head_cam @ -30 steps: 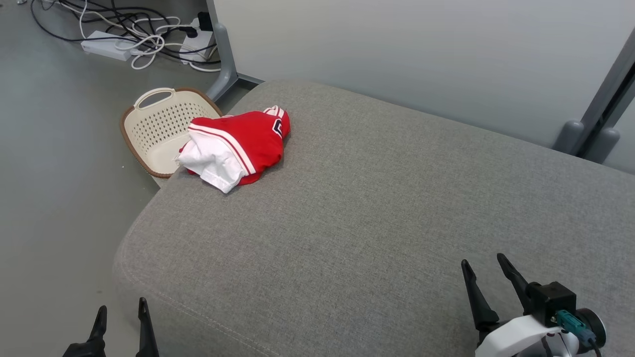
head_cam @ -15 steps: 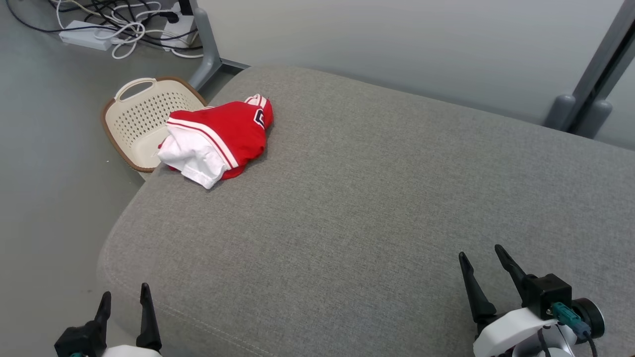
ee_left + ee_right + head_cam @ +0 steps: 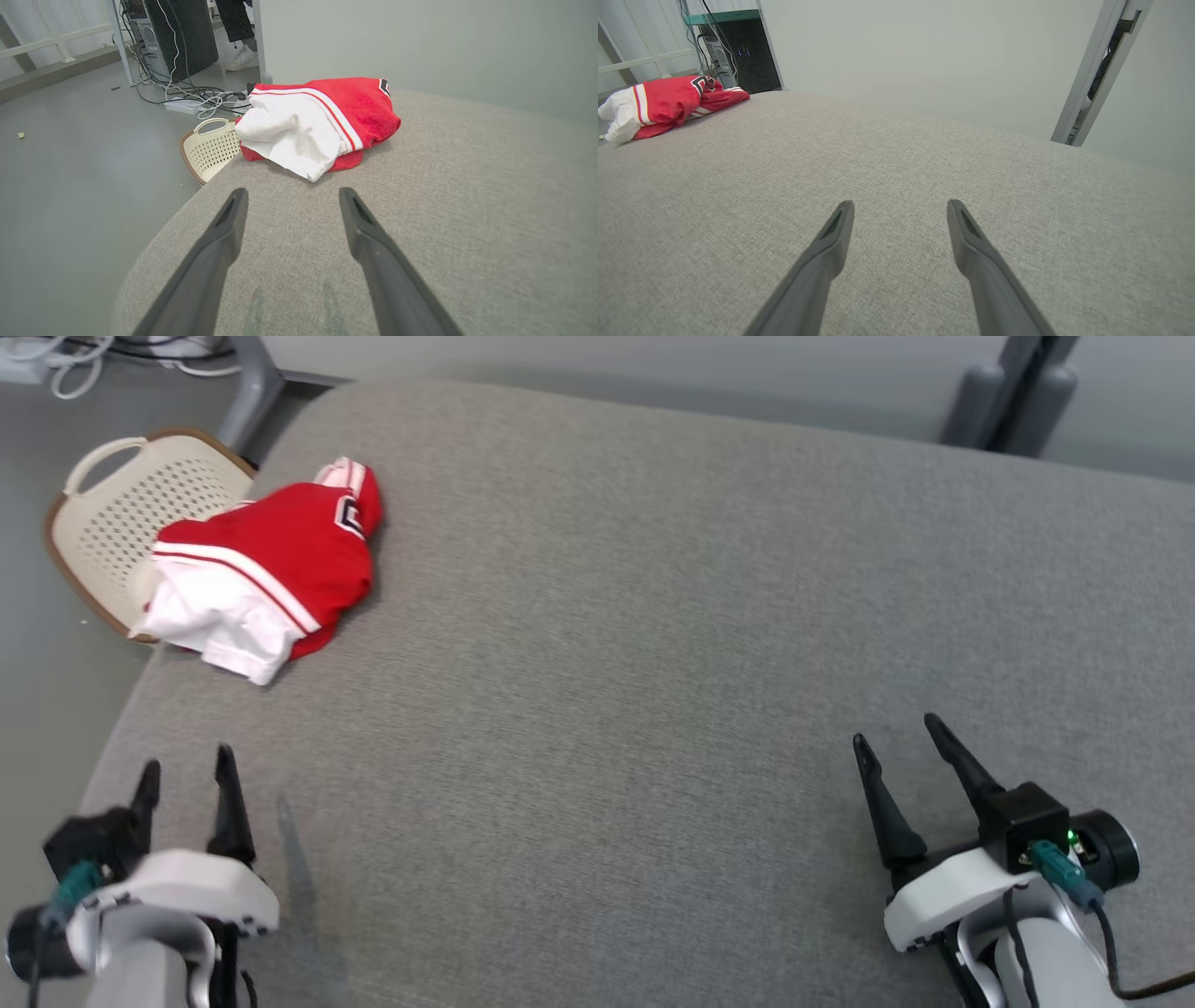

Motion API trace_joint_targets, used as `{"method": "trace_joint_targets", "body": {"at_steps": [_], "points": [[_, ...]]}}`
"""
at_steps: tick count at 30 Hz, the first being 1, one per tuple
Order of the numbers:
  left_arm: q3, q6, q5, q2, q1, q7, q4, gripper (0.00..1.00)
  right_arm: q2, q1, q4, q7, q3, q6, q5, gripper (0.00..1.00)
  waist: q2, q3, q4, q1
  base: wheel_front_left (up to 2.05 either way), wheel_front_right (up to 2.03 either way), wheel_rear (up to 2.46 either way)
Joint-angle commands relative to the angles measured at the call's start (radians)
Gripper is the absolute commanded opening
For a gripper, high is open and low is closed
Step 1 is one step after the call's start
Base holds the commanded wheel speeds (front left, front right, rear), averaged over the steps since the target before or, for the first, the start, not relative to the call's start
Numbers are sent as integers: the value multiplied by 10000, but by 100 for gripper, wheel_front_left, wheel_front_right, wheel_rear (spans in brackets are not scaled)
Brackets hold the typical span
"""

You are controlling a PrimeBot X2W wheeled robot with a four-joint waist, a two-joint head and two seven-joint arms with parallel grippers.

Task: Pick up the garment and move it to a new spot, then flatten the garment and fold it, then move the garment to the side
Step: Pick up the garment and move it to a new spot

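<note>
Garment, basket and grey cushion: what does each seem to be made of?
The garment looks like soft matte cloth, red with white panels and stripes; it slumps in folds, perhaps jersey. The basket looks like moulded cream plastic: perforated walls, brown rim, loop handle. The cushion looks like grey woven upholstery, with visible weave.

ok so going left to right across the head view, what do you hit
perforated cream basket → red and white garment → right end effector; the left end effector spans the same stretch as the first two, so it's left out of the order
</note>
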Motion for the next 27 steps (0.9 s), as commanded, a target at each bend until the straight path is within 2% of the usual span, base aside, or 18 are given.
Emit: {"method": "trace_joint_targets", "body": {"at_steps": [1,10,15,20,25,26,27], "points": [[63,-86,94,205,-596,4,280,100,-139,-156,-109,-42,-7,-1,-48,100,0,570,-520,0,0,0,0],[169,-266,194,1040,-2714,3,2424,100,-516,-604,-655,-42,-51,-1,-195,100,0,1616,-1310,0,0,0,0],[97,-53,338,1409,-3562,4,3734,100,-678,-708,-923,-42,-197,-1,-200,100,0,1971,-1612,0,0,0,0],[219,487,259,1633,-4229,13,4932,100,-727,-631,-1134,-41,-428,-1,-169,100,0,2204,-1775,0,0,0,0],[184,575,292,1915,-4579,3,5463,100,-771,-543,-1226,-21,-540,-1,-188,100,0,2332,-1850,0,0,0,0],[161,591,317,1953,-4642,-2,5506,47,-777,-539,-1240,-21,-562,-1,-188,100,0,2348,-1857,0,0,0,0],[117,659,393,2047,-4707,-6,5414,27,-777,-536,-1242,-21,-588,-1,-183,100,0,2350,-1863,0,0,0,0]]}}
